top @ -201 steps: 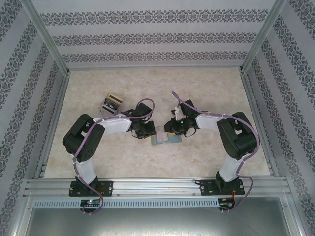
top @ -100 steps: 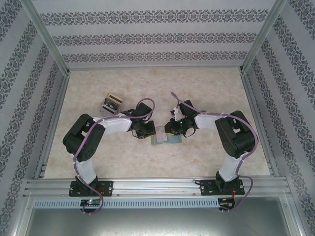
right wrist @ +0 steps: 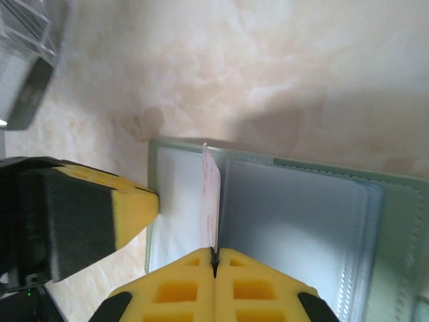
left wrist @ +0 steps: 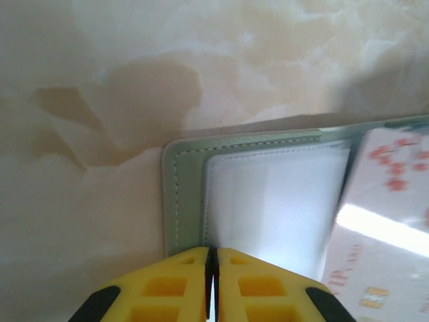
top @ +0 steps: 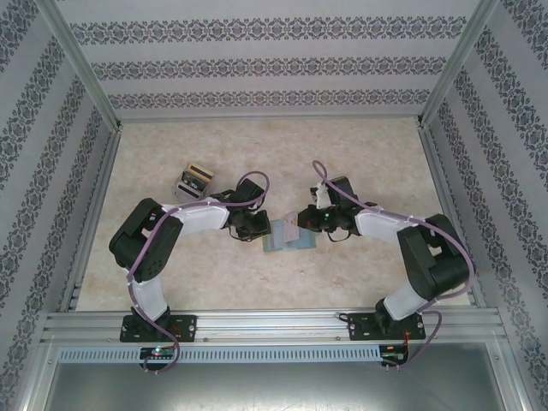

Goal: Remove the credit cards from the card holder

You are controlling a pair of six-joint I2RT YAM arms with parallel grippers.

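Observation:
The card holder lies open on the table between the two arms, grey-green at the rim with pale inner panels. My left gripper is shut, its yellow tips resting on the holder's left panel near the stitched edge. My right gripper is shut on a white credit card with pink flowers, held on edge above the centre crease. That same card appears on the right of the left wrist view. In the top view the left gripper and right gripper flank the card.
A small tan-lined box stands behind the left arm, and is seen blurred at the corner of the right wrist view. The left gripper's finger sits close to the card's left. Bare marble table surrounds the holder.
The right arm has swung out to the right, drawing its gripper and the card up from the holder. The left arm has stayed put.

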